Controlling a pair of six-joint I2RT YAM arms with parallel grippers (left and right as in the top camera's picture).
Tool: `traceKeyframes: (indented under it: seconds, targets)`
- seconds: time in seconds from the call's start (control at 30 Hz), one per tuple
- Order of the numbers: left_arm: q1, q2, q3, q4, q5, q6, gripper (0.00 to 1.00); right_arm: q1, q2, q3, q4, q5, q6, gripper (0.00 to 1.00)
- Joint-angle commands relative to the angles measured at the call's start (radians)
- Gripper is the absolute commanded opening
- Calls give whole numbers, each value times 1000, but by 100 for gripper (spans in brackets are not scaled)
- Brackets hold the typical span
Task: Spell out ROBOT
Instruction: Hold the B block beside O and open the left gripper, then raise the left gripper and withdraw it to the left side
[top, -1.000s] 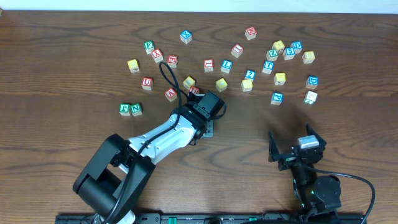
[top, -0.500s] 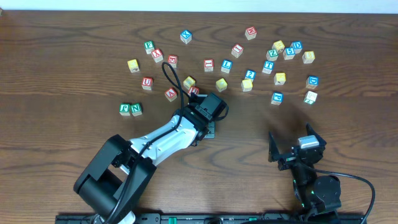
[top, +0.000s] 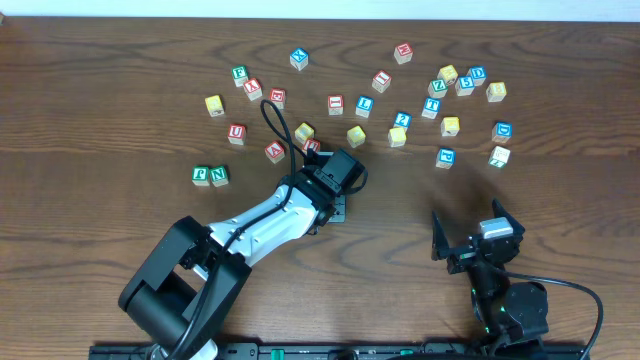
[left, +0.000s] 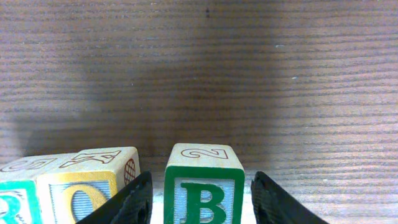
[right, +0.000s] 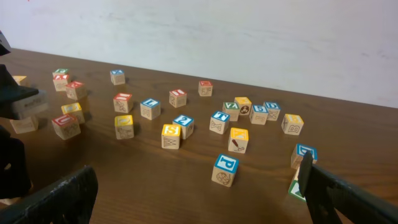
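Observation:
In the left wrist view the green-faced B cube (left: 200, 160) stands upright on the wood between my left gripper's jaws (left: 202, 186), with a small gap on each side. Left of it stands a yellow-faced O cube (left: 87, 186), and a green-faced R cube (left: 15, 202) shows at the frame's edge. In the overhead view my left gripper (top: 336, 205) hides these three cubes. My right gripper (top: 470, 245) is open and empty near the front right, and it also shows in the right wrist view (right: 196, 186). Blue-faced cubes lie in the scatter; I cannot read which is the T.
Many loose cubes are scattered across the back of the table, such as a blue P cube (top: 445, 157) and a yellow cube (top: 356, 135). The green F cube (top: 201, 175) and N cube (top: 219, 176) sit together at the left. A red cube (top: 274, 151) lies close to the left arm.
The left wrist has held still since one second ago. The right arm has not moved.

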Motion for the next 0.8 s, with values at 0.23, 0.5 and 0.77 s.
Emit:
traceKeyframes:
  seconds: [0.23,0.5,0.77]
  targets:
    - [-1,10,31,2,-11,2,46,6,-2,-1,-5,-6,13,99]
    - [-2,-3,42,-3,15,28,46,6,-2,-1,-5,-6,13,99]
    - [-2,-90,43,-6,-32,88,47,6,-2,-1,-5,-6,13,99]
